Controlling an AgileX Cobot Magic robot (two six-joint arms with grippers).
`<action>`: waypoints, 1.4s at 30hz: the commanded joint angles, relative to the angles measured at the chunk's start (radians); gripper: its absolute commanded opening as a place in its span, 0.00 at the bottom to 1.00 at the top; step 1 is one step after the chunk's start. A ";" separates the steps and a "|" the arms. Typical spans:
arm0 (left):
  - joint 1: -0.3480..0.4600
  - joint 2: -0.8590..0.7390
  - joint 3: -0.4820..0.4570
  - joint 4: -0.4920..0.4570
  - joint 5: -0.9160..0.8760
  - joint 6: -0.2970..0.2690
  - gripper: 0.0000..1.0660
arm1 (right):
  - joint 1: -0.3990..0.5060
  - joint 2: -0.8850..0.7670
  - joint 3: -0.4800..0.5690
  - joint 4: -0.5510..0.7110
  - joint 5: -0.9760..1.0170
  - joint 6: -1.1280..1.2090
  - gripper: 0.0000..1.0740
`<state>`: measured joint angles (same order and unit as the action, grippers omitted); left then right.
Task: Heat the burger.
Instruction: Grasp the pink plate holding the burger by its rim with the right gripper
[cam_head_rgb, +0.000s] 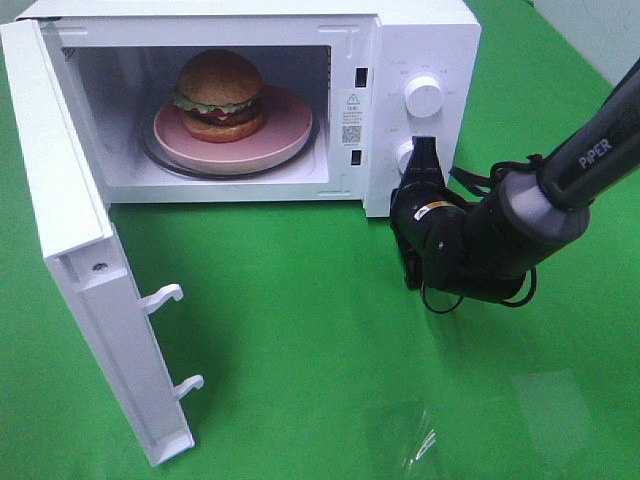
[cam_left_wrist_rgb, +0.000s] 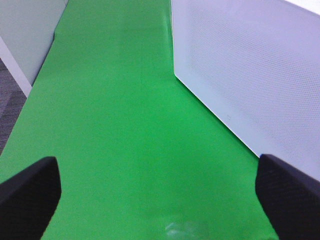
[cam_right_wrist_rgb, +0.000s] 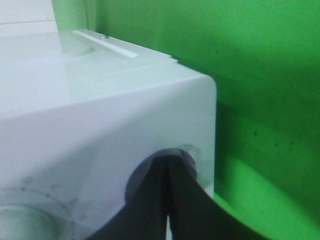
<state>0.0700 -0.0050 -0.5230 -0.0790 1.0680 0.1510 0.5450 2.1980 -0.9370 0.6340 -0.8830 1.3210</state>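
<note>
Presently, the burger (cam_head_rgb: 220, 88) sits on a pink plate (cam_head_rgb: 285, 135) inside the microwave (cam_head_rgb: 430, 40), whose door (cam_head_rgb: 60, 200) is swung wide open. Right end effector (cam_head_rgb: 424, 148): fingers pressed together, holding nothing, tips at the lower knob (cam_head_rgb: 406, 158) of the control panel; whether they actually touch it cannot be confirmed. Left end effector (cam_left_wrist_rgb: 160, 197): fingers spread wide, empty, above the green worktop (cam_left_wrist_rgb: 125, 125), with a white dotted panel (cam_left_wrist_rgb: 250, 75) just beside it.
</note>
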 joint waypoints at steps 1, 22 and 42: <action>0.004 -0.004 0.004 -0.001 0.003 -0.005 0.92 | -0.042 -0.052 -0.031 -0.084 -0.126 -0.012 0.00; 0.004 -0.004 0.004 0.000 0.003 -0.005 0.92 | -0.042 -0.224 0.074 -0.244 0.334 -0.183 0.00; 0.004 -0.004 0.004 0.000 0.003 -0.005 0.92 | -0.046 -0.411 0.012 -0.644 0.899 -0.511 0.00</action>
<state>0.0700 -0.0050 -0.5230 -0.0790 1.0680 0.1510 0.5040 1.8040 -0.9160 0.0230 -0.0160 0.8340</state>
